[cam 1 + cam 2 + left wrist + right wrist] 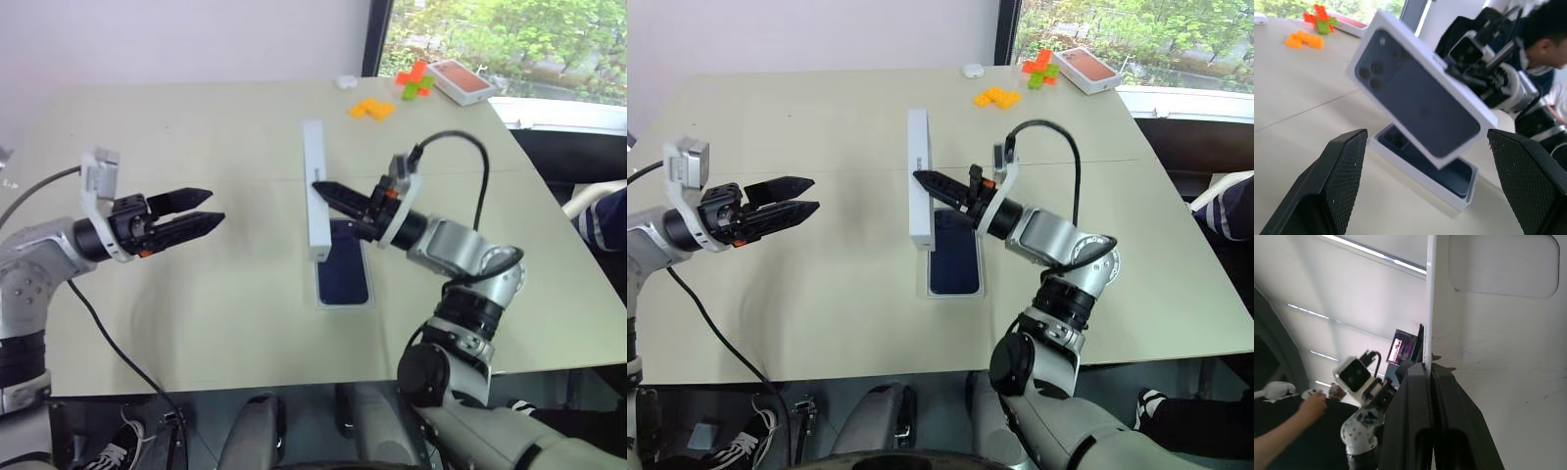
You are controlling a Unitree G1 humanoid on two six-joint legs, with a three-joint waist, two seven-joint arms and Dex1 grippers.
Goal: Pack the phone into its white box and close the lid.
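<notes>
Pale desk [196, 313] by a window, orange and green blocks [373, 109] and an orange-red-topped box [460, 80] at the far right corner. Packing part apparently done: phone [344, 274] lying in the white box [320, 303] at mid-desk, near side; lid [314, 186] not yet on, held up on edge just above the box's far end, one wall pinched in the clenched right end effector [323, 188]. Left end effector [201, 211] released, hovering well left of the box, grasping nothing; left to do: lowering and seating the lid.
</notes>
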